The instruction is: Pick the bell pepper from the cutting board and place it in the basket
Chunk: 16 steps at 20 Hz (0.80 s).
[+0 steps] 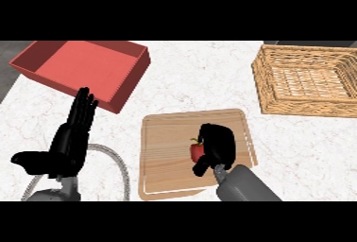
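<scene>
The red bell pepper [197,151] sits on the wooden cutting board [166,142] at lower centre of the frame, with the right hand [220,144] over it, fingers and thumb curled round it. The wicker basket [267,97] stands well apart at the upper right. A red box [130,87] sits at upper left on the marble counter [202,78]. The left hand [71,139] rests at lower left, fingers straight and up

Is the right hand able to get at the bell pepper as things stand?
Likely yes: the right hand curls round the bell pepper on the cutting board, with nothing between them.
</scene>
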Available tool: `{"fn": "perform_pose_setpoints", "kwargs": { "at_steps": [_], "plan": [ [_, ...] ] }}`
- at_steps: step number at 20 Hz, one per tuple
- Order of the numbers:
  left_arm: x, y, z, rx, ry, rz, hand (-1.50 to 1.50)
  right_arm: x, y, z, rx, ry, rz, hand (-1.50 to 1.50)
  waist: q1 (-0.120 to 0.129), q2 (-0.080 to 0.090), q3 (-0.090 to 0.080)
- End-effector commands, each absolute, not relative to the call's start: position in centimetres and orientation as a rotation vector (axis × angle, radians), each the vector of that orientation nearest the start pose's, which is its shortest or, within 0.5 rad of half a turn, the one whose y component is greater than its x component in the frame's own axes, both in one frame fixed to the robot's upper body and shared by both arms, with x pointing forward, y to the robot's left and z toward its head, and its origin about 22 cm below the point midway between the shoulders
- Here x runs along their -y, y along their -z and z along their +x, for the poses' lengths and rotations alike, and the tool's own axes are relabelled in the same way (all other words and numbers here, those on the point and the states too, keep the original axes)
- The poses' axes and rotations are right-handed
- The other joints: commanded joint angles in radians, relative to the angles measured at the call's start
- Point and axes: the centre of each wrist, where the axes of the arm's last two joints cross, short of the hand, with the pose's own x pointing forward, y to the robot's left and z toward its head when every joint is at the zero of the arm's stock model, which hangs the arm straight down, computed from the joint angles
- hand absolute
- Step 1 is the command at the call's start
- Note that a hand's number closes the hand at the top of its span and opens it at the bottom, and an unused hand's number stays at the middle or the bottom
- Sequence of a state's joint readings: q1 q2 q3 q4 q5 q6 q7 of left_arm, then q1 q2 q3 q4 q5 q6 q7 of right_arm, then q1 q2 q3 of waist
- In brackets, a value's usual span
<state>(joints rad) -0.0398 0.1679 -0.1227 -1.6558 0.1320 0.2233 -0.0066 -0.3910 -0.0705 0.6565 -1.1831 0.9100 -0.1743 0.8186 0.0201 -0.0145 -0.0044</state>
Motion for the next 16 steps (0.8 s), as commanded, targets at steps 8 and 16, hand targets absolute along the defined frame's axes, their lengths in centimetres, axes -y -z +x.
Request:
{"fn": "perform_pose_setpoints", "kwargs": {
  "at_steps": [8, 16],
  "plan": [
    [-23.7, -3.9, 24.3, 1.672, -0.045, 0.063, 0.0, 13.2, 4.8, 28.4, 1.323, -1.188, -0.836, 1.5, -0.014, 0.015, 0.005],
    [-25.6, -3.7, 24.1, 1.681, -0.073, 0.126, 0.0, 12.9, -4.8, 26.4, 1.701, -0.804, -0.653, 1.5, -0.04, 0.006, 0.004]
  ]
}}
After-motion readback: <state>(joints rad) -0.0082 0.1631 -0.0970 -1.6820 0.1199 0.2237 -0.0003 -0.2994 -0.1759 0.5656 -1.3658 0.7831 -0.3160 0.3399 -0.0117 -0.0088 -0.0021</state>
